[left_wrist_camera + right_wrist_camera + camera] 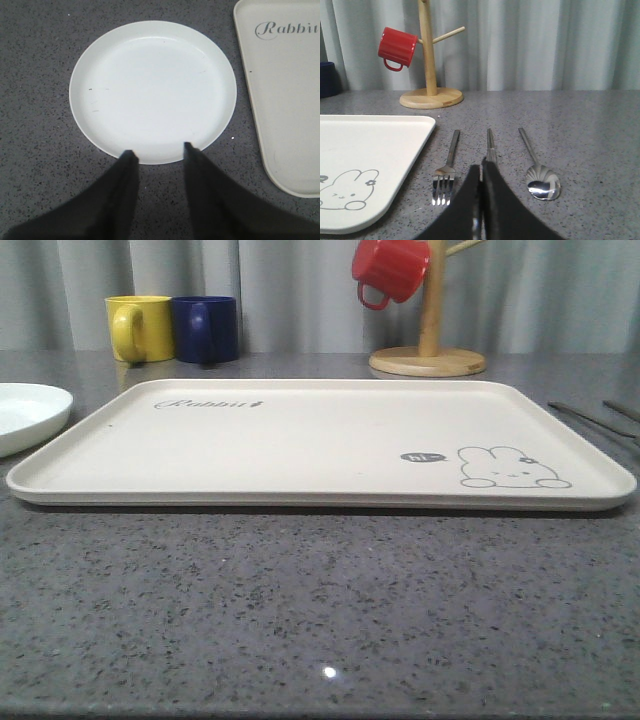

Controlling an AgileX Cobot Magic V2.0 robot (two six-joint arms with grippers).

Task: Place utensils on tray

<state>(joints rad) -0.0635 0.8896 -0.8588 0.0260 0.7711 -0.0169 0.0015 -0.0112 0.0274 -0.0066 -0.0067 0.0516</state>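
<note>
Grey speckled countertop (pixel 320 610), pale curtain behind. Cream Rabbit tray (pixel 300 430) lies bare at centre. Fork (pixel 447 167), chopsticks (pixel 490 145), spoon (pixel 540 172) lie side by side on the counter beside its bunny corner. Right gripper (pixel 481 172): fingers pressed together over the chopsticks. Left gripper (pixel 157 150): fingers spread, above the white plate (pixel 152 90).

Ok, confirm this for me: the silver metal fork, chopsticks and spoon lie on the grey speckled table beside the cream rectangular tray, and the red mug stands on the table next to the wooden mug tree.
One thing is wrong: the red mug hangs from a peg of the wooden mug tree, as the right wrist view shows. The rest holds: the silver metal fork, chopsticks and spoon lie on the grey speckled table beside the cream rectangular tray.
</note>
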